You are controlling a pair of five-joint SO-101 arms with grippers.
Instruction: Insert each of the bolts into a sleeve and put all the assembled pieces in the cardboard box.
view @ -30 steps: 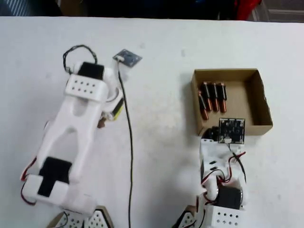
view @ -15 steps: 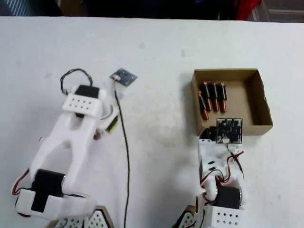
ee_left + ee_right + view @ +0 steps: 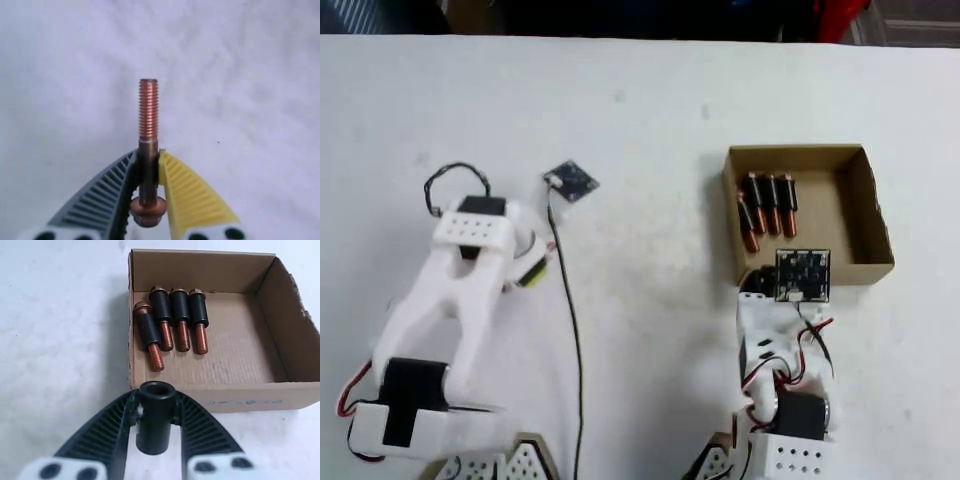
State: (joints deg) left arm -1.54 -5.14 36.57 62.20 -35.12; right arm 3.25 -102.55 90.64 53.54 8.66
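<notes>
While left end effector [image 3: 148, 155] grips bolt [image 3: 148, 110] | right end effector [image 3: 156, 397] grips sleeve [image 3: 155, 422]

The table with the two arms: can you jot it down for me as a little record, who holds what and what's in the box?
Left gripper: shut on a copper-coloured bolt, threaded end pointing out
Right gripper: shut on a black sleeve, just outside the cardboard box
In the box: four assembled pieces, lying side by side
Held bolt and sleeve: not yet joined, the arms apart
Surface: white table
</notes>
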